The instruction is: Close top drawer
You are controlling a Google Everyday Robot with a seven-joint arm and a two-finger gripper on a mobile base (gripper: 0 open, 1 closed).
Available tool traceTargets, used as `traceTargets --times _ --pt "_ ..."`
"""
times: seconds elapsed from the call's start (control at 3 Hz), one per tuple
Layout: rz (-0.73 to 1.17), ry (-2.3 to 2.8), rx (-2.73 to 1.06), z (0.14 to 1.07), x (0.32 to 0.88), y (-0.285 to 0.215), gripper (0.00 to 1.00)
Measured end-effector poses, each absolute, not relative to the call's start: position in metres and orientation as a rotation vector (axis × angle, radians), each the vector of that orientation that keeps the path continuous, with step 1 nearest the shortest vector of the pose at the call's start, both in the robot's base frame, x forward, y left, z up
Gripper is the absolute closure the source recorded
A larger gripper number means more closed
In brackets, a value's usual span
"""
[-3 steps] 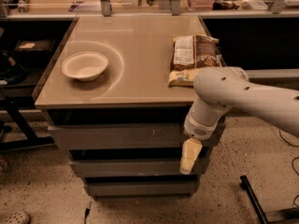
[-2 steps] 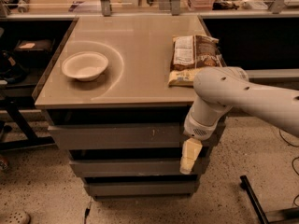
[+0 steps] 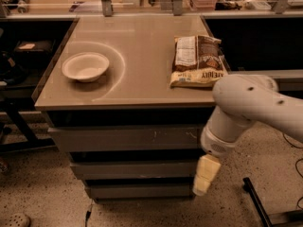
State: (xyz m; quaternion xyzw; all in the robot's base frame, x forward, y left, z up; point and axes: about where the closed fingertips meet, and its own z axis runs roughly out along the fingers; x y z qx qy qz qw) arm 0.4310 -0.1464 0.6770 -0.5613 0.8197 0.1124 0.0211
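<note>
Shifted right and down, with gripper (image 3: 204, 176) hanging by desk's (image 3: 142, 41) front right corner, below top drawer (image 3: 123, 138), grip unclear; bowl (image 3: 85, 66), bag (image 3: 198, 56) on top.

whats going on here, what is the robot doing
The robot's arm reaches in from the right, its gripper hanging low beside the right ends of the lower drawers. The top drawer juts out past the two below, not yet closed. A bowl and a snack bag lie on the tabletop.
</note>
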Motion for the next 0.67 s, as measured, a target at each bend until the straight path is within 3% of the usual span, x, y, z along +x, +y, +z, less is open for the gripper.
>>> traceTargets --times 0.33,0.67 --pt "0.354 2.727 -1.578 0.707 0.333 -0.167 0.0" --pt "0.264 2.727 -1.539 0.731 0.317 -0.174 0.0"
